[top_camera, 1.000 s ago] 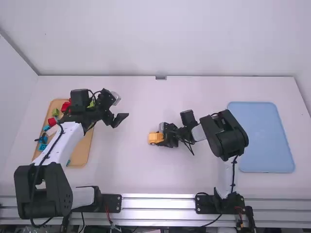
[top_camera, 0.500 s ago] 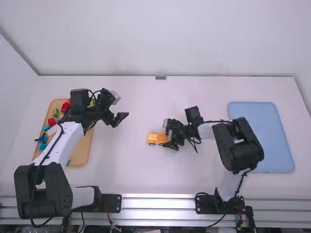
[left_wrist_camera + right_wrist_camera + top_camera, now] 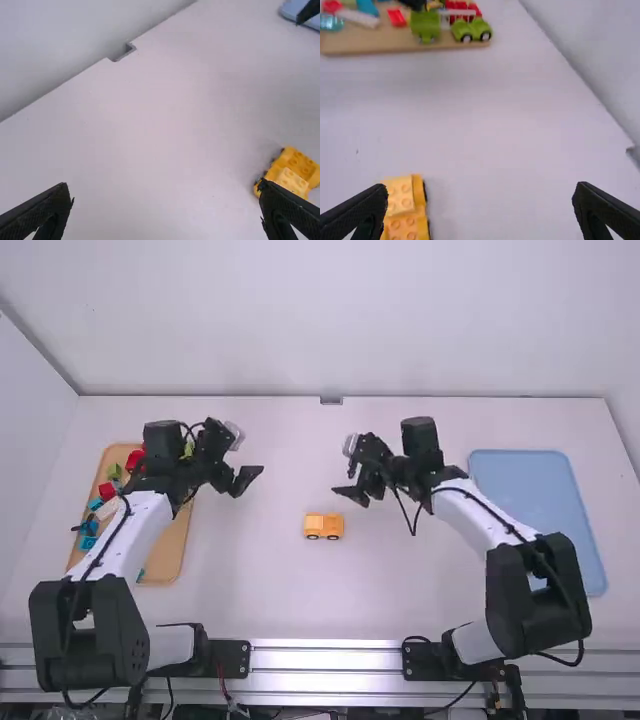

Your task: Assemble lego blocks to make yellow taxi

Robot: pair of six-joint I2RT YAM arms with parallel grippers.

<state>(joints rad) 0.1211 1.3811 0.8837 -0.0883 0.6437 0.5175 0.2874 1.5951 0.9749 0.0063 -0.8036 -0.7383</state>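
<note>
Yellow taxi [image 3: 324, 526] stands on white table [image 3: 270, 590], well in from far and near edges – about midway between wooden tray [image 3: 170, 560] and blue tray [image 3: 540, 520], well apart from both. Left gripper [image 3: 250, 481] open, fingers spread wide, just past wooden tray's inner edge. Right gripper [image 3: 350, 496] open wide too, near taxi but apart, on its far side. Count: one taxi – two wheels along side facing arm bases; two trays, two grippers.
</note>
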